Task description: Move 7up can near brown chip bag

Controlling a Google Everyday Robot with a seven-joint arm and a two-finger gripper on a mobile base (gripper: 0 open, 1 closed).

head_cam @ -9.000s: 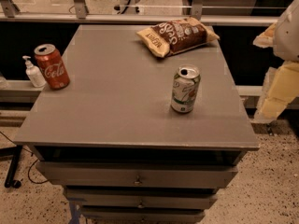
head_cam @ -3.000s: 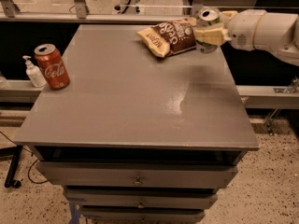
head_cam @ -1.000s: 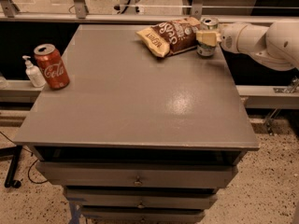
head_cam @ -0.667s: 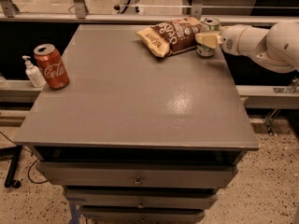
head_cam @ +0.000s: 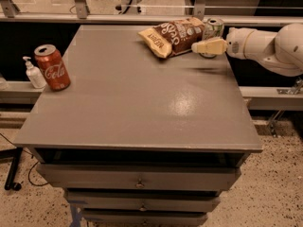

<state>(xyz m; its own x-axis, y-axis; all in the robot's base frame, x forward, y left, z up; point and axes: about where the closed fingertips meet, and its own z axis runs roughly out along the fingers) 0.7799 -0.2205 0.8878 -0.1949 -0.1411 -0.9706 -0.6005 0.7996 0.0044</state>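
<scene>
Step in hand, my read: the placing end of the job. The 7up can stands upright at abt 1 o'clock on the table. It's on the 3 o'clock side of the brown chip bag, touching it or v. nearly. My gripper sits at the can's lower front, reaching in from 3 o'clock, w/ the arm hanging off the table's right edge. I have let go of the can. The can's base is fully down on the top.

Next move, as I judge it: back out level toward 3 o'clock w/o dragging the can or nudging the bag. The can prob. tips easily, and it's close to the 12 o'clock edge, so a snag on exit is the risk.

Writing:
- The red can at 9 o'clock reads "Coca-Cola" in white script. Not my target, well apart.
- The bag has white lettering, words not legible to me.
- The 7up can shows a silver top and greenish body, no label readable.
- A white pump bottle stands just beyond the red can, off the table edge, no text I can read.
</scene>
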